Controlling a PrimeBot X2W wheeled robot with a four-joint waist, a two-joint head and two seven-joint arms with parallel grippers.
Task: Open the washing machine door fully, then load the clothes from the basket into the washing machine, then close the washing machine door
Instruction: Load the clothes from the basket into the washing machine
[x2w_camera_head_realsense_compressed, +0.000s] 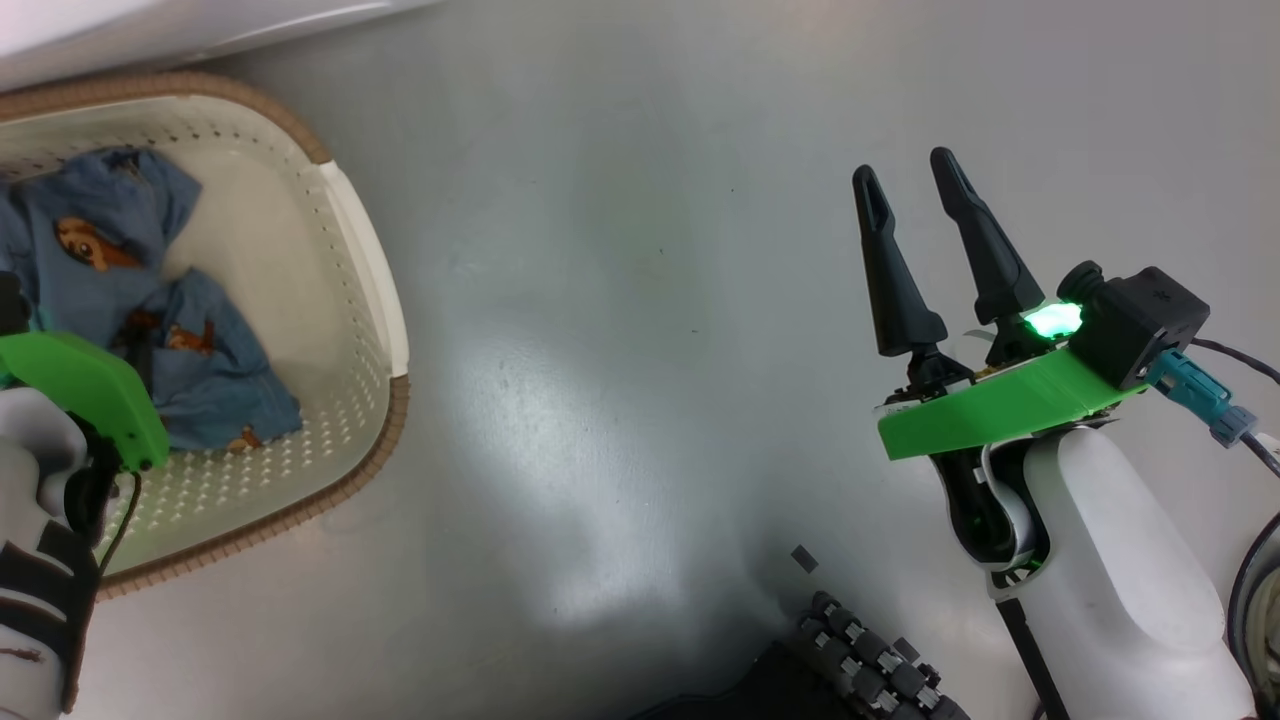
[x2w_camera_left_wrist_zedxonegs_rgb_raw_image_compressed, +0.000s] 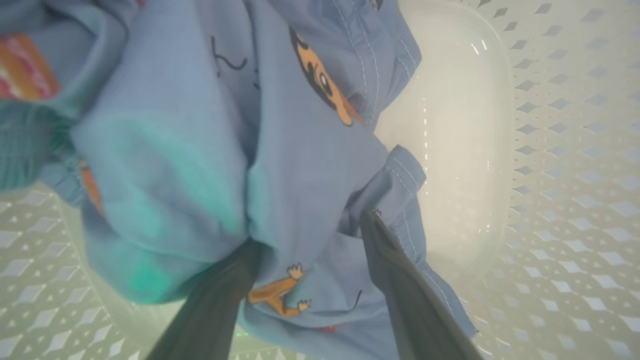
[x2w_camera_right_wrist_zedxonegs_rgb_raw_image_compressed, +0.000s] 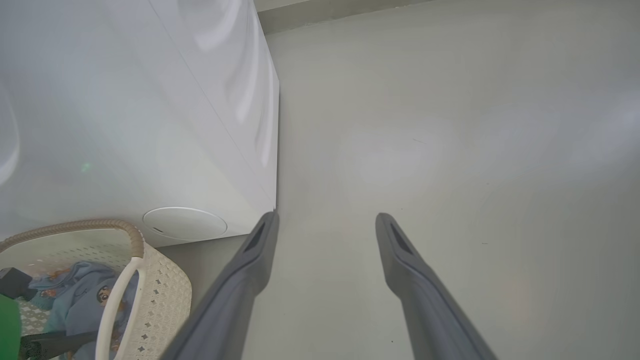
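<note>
**Basket Pick: Closing the Left Gripper on the Clothes**

At the left, the basket (x2w_camera_head_realsense_compressed: 397, 405) is being kept on the floor (x2w_camera_head_realsense_compressed: 620, 300), just beside the washing machine (x2w_camera_right_wrist_zedxonegs_rgb_raw_image_compressed: 125, 125). The clothes (x2w_camera_left_wrist_zedxonegs_rgb_raw_image_compressed: 190, 165), blue cloth with orange prints, are being held in a loose heap inside it.

The left gripper (x2w_camera_left_wrist_zedxonegs_rgb_raw_image_compressed: 312, 230) is being held down in this heap with its jaws released and spread wide. A fold of blue cloth is being straddled by the two fingers, but nothing is being gripped yet.

The step in hand is judged to be a pick:

- The fingers should be seated deep enough that several layers are taken in. A shallow pinch on one thin layer is likely to slip.
- The fingertips should be kept off the perforated basket wall, where they could catch.
- The lift should be made slowly, since so light a basket may be dragged up with the cloth.

At the right, the right gripper (x2w_camera_head_realsense_compressed: 905, 165) is being held above the floor, well apart from the basket, with its jaws released and empty. It is best kept there, so that the left arm's path to the washing machine is not crossed.
</note>
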